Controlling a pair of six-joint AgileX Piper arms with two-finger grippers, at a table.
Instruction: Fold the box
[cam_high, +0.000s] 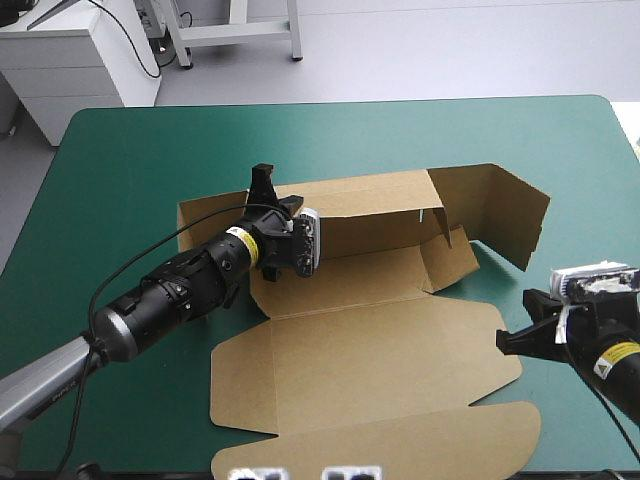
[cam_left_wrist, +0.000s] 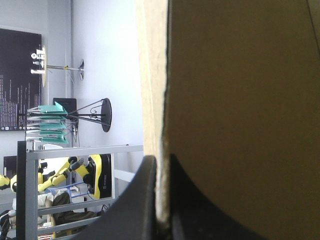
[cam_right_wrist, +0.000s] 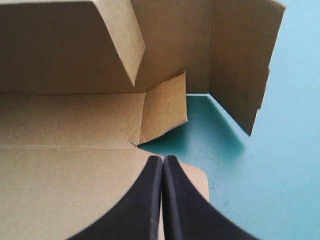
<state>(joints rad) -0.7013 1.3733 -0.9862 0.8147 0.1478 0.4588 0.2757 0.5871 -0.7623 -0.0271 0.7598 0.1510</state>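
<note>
Smooth teal-green table cover (cam_high: 130, 160) lies under the cut brown board box (cam_high: 370, 350), far wall raised; my left gripper (cam_left_wrist: 161, 159) pinches that wall, my right gripper (cam_right_wrist: 163, 158) sits pressed together.

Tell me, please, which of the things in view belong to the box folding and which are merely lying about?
Belonging to the job:
- the box, brown, its far wall raised
- the left hand, shut on that raised wall
- the right hand, shut, over a flat flap at the box's right edge

Lying about:
- nothing loose that I can see; only the teal-green cover beneath
</note>
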